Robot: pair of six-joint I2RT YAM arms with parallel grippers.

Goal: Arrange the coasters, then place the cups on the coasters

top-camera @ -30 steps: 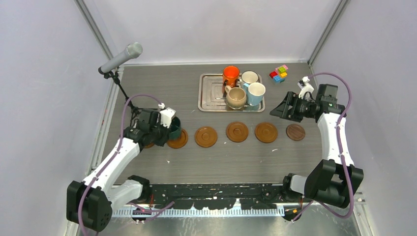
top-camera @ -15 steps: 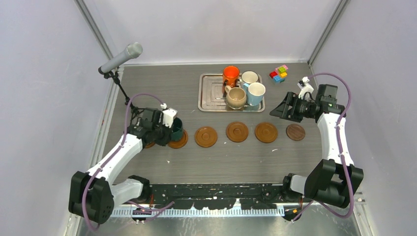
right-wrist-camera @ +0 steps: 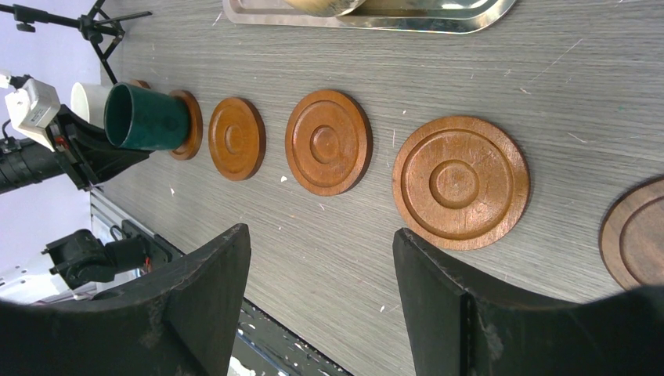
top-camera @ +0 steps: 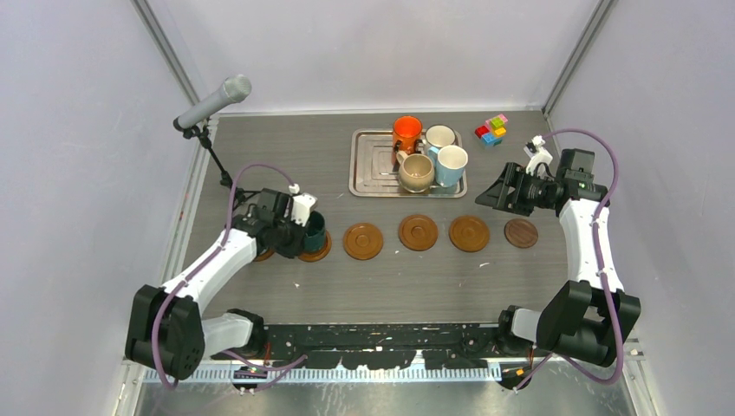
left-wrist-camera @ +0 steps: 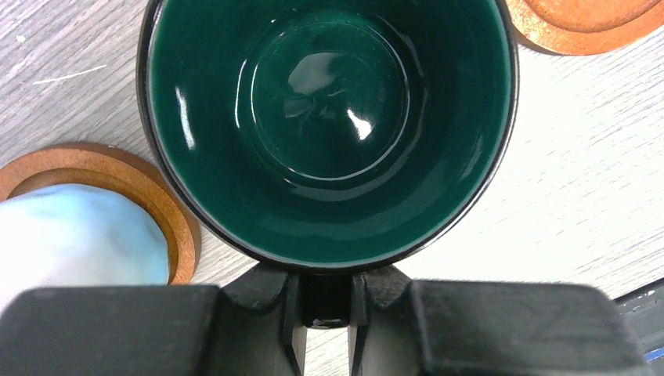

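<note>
My left gripper (left-wrist-camera: 326, 305) is shut on the handle of the dark green cup (left-wrist-camera: 329, 117), which hangs over the second coaster (top-camera: 317, 250) from the left; I cannot tell whether they touch. Beside it a whitish cup (left-wrist-camera: 70, 239) stands on the leftmost coaster (left-wrist-camera: 117, 168). Three more brown coasters (top-camera: 362, 241) (top-camera: 418, 232) (top-camera: 469, 233) and a smaller dark one (top-camera: 521, 233) lie bare in a row. The orange (top-camera: 406, 133), white (top-camera: 439, 136), beige (top-camera: 416, 172) and light blue (top-camera: 451, 163) cups stand on the tray. My right gripper (right-wrist-camera: 317, 305) hovers open and empty near the row's right end.
The silver tray (top-camera: 371, 165) lies at the back middle. Small coloured blocks (top-camera: 492, 130) sit at the back right. A microphone (top-camera: 212, 101) on a stand leans over the back left corner. Grey walls close in the table on both sides.
My left arm has lowered the green cup a little, over the second coaster. The right arm has not moved.
</note>
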